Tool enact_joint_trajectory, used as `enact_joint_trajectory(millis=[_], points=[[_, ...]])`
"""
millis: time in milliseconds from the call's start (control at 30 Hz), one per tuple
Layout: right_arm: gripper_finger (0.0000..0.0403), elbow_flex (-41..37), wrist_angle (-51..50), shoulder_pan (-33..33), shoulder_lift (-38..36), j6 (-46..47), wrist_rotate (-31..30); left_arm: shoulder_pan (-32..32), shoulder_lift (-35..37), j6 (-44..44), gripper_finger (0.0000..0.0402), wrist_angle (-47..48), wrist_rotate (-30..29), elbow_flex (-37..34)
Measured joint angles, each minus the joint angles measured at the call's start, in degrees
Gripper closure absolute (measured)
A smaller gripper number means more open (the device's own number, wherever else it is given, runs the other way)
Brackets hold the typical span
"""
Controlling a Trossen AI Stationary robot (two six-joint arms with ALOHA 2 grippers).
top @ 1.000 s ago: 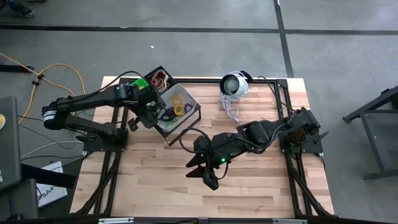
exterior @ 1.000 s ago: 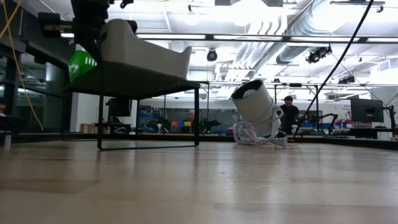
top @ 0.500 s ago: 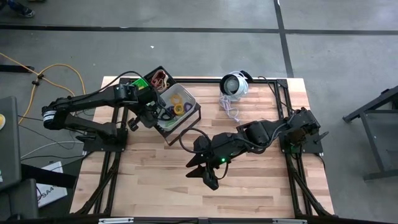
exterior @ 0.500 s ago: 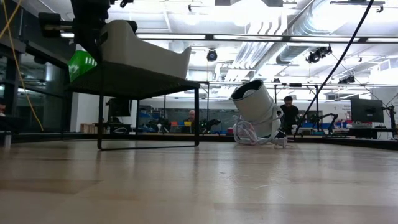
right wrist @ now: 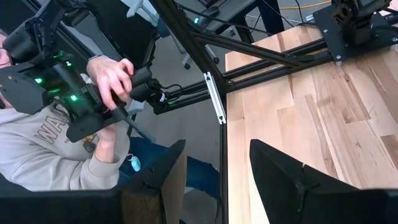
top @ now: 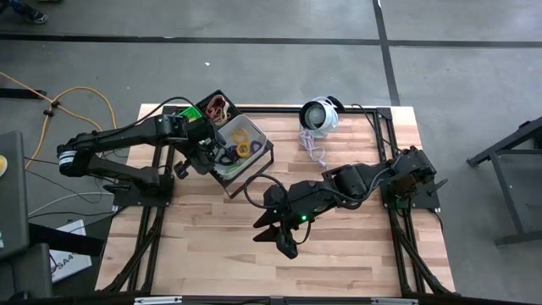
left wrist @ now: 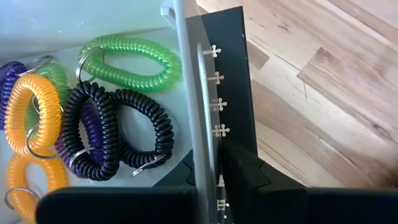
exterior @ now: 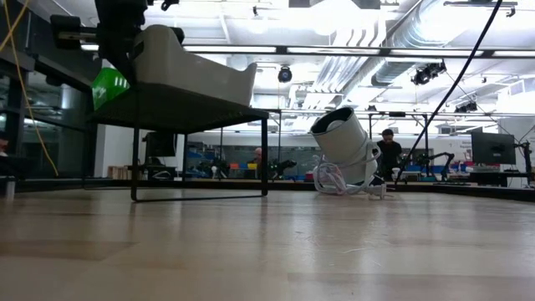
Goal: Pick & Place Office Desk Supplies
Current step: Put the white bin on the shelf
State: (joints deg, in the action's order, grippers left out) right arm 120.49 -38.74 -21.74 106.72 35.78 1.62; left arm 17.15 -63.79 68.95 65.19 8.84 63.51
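Note:
A pale grey bin [top: 255, 129] lies tilted on the black rack [exterior: 201, 113], its left end raised in the low view. In it lie coiled loops: green [left wrist: 130, 59], orange [left wrist: 37, 112], black [left wrist: 118, 137] and purple [left wrist: 12, 74]. My left gripper [top: 203, 159] is shut on the bin at its left side. A small green object [top: 186, 111] and a black bin [top: 206, 101] with more loops sit just beyond. My right gripper [top: 279, 240] hangs open over the table's middle, near its front, with nothing between its fingers. My left gripper pinches the grey bin's side wall at its rim [left wrist: 200, 143], one finger inside the bin and one outside [left wrist: 245, 171]. It comes slanting down from the table's left. A black panel [left wrist: 224, 87] lies against the wall's outer face. The bin sits tilted, its lower end on the rack.
A round white-and-black device [top: 319, 114] with a cord lies at the table's far right. Black frame rails run along the table's edges. Beyond the near edge, the right wrist view shows a person [right wrist: 62, 137] whose hand [right wrist: 112, 74] holds a control arm.

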Motion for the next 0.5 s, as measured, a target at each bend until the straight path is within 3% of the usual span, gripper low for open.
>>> enact_joint_trajectory(millis=[300, 500], points=[[0.0239, 0.0, 0.0, 0.0, 0.0, 0.0, 0.0, 2.5, 0.0, -0.5, 0.0372, 0.2, 2.0, 0.0], [0.0239, 0.0, 0.0, 0.0, 0.0, 0.0, 0.0, 4.1, 0.0, -0.4, 0.0324, 0.1, 3.5, 0.0]])
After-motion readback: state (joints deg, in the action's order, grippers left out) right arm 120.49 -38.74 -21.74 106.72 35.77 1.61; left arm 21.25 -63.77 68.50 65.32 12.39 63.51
